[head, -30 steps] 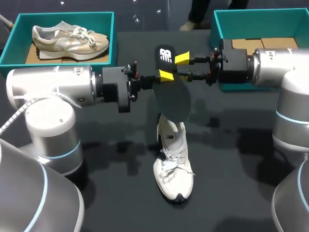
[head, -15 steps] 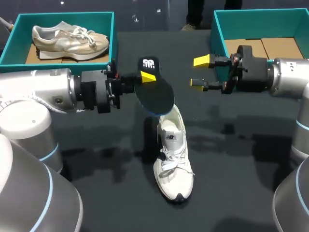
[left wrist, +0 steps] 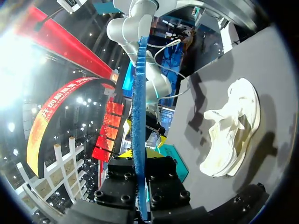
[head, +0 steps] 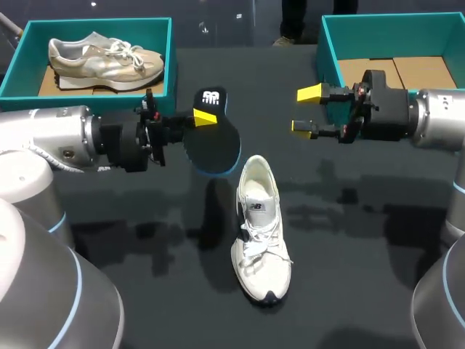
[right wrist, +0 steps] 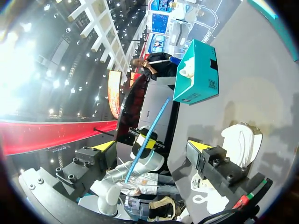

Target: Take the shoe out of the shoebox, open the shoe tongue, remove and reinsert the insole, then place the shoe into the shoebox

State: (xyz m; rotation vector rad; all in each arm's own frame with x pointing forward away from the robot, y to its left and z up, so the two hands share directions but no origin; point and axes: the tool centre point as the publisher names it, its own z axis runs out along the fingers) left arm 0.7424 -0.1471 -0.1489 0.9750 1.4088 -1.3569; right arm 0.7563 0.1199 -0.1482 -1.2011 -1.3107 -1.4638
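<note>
Black insole (head: pixel 212 142) clamped in left gripper (head: pixel 200 123), above table (head: pixel 363 291) middle, just beside white shoe (head: pixel 258 233) lying mid-table. Right gripper (head: pixel 306 109) parted, empty, near shoebox (head: pixel 330 51) at far right corner. Risk: floppy insole buckles at collar; unheld shoe may slide.

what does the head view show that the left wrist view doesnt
Head only: the beige shoe in the left box, and the insole face-on, dark and flat. Left wrist only: the insole edge-on, a thin blue strip rising from its own gripper. Both: the insole held in the left gripper and the white shoe lying on the table.
</note>
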